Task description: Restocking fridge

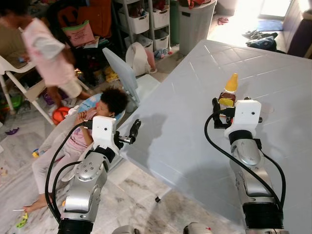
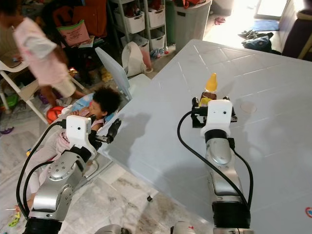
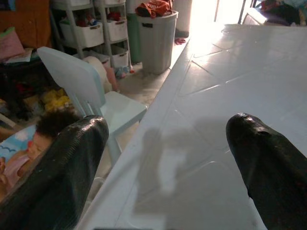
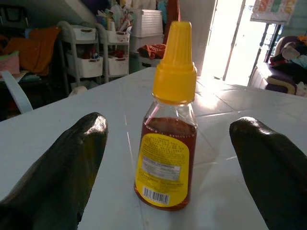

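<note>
Bare white table (image 1: 273, 73) all round the upright honey bottle (image 4: 166, 120), chair (image 1: 127, 78) beside table edge

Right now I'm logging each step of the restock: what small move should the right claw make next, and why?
Probably ease the right claw forward, then close. The honey bottle stands upright on the white table, centred between the open fingers but not yet touched. The left claw hovers open at the table's edge.

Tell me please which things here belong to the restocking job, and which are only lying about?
Job:
- bottle with yellow cap, upright on the white table
- right hand, open, fingers either side of the bottle, not touching
- left hand, open, at the table edge

Lying about:
- plastic chair
- grey bin
- storage drawers
- two people
</note>
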Robot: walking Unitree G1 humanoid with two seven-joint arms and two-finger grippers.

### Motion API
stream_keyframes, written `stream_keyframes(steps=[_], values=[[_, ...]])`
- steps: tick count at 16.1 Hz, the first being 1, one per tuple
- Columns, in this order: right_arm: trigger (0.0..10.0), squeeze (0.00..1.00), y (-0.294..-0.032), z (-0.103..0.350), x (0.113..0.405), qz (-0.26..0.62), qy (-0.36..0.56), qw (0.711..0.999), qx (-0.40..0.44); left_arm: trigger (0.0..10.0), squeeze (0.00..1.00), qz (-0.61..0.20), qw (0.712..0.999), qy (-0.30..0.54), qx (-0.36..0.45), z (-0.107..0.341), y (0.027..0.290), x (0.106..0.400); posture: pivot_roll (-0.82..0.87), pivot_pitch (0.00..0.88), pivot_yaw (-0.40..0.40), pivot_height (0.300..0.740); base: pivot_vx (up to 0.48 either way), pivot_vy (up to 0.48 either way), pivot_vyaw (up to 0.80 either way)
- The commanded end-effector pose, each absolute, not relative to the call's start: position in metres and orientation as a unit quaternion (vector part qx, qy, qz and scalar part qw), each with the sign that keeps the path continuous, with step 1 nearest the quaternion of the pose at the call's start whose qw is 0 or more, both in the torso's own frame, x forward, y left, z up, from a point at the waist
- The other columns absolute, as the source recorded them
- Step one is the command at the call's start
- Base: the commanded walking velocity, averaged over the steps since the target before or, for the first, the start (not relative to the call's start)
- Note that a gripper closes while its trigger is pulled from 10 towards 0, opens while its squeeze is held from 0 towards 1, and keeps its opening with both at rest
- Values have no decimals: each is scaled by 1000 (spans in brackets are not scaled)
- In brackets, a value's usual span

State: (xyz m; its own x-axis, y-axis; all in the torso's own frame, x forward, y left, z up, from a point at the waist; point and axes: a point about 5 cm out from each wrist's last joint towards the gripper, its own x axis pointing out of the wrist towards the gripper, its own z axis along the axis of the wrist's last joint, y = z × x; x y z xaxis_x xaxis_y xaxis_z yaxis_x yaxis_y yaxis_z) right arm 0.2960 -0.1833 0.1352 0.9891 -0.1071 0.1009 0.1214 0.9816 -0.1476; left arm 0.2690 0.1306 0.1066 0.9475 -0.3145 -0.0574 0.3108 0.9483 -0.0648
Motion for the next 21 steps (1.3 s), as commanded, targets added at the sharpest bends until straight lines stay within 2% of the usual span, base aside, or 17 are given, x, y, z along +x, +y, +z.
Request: stream_keyframes(steps=[1,6,14,21], values=[[10000,0,-182,139,300,-56,-57,994,-77,10000,0,-159,987,32,-19,110,134,268,-39,41,122,740,0,0,0],[10000,0,-188,146,315,-52,-70,992,-92,10000,0,-161,986,36,-11,111,137,267,-24,47,130,740,0,0,0],[10000,0,-179,148,335,-26,-86,990,-111,10000,0,-163,986,38,3,114,140,264,5,55,144,740,0,0,0],[10000,0,-190,157,344,-45,-103,985,-131,10000,0,-165,985,40,7,114,140,264,11,57,146,740,0,0,0]])
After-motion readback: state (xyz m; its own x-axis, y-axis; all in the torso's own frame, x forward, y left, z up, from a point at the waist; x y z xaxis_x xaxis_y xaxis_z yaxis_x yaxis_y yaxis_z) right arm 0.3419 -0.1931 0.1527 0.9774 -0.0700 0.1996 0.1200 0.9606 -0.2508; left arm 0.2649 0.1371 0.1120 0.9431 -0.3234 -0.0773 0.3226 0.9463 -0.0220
